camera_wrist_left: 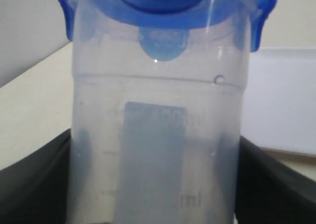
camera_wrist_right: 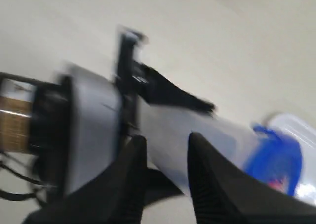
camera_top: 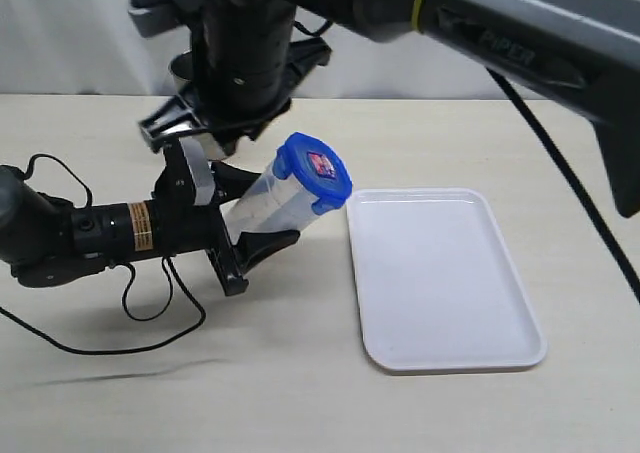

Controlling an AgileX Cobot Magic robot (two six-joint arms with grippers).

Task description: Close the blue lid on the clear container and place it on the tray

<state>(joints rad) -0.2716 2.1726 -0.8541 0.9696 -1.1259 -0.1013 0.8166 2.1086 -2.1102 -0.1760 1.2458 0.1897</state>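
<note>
Plastic this smooth and light can slip, so squeeze gently where your left gripper (camera_top: 262, 213) clamps the clear container (camera_top: 288, 191) low on its body, with the tray (camera_top: 440, 273) at three o'clock.

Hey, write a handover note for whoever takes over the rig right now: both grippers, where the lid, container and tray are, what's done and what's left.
Left gripper: shut on the clear container, holding it tilted, to the left of the tray in the exterior view.
Right gripper: partly closed, nothing between its fingers, above the left gripper.
Done: the blue lid sits on the container's mouth. I cannot tell whether every flap is snapped shut.
Left: check the flaps, then set the container on the tray and let go.
</note>
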